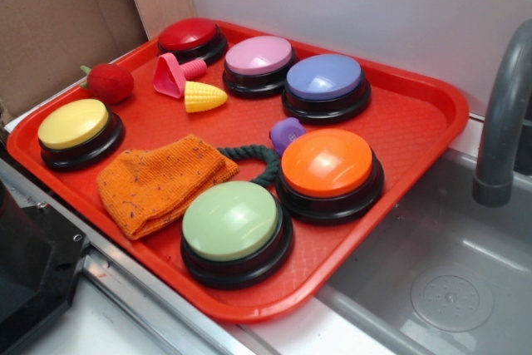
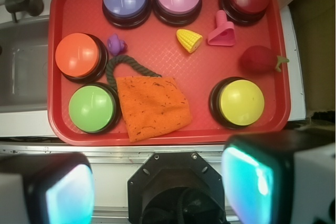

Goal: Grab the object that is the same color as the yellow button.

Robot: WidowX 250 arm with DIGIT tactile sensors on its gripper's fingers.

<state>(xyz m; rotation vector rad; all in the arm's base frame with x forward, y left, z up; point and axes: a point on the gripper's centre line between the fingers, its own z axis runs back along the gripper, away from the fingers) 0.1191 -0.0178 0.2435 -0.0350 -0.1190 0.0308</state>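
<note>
A small yellow toy corn cob (image 1: pixel 204 97) lies on the red tray (image 1: pixel 407 122) between the pink scoop and the pink-topped button; it also shows in the wrist view (image 2: pixel 189 40). The yellow button (image 1: pixel 73 125) with its black base sits at the tray's left corner, at the lower right of the tray in the wrist view (image 2: pixel 241 102). My gripper (image 2: pixel 157 187) is open and empty, its two fingers wide apart at the bottom of the wrist view, high above the counter edge in front of the tray. In the exterior view only a black part of the arm shows at the lower left.
The tray also holds red (image 1: pixel 189 36), pink (image 1: pixel 259 56), purple (image 1: pixel 324 78), orange (image 1: pixel 327 164) and green (image 1: pixel 230 220) buttons, a pink scoop toy (image 1: pixel 172 75), a red strawberry toy (image 1: pixel 109 82), an orange knitted cloth (image 1: pixel 158 182), a rope (image 1: pixel 253 155) and a small purple toy (image 1: pixel 288 133). A sink with a grey faucet (image 1: pixel 503 122) lies right.
</note>
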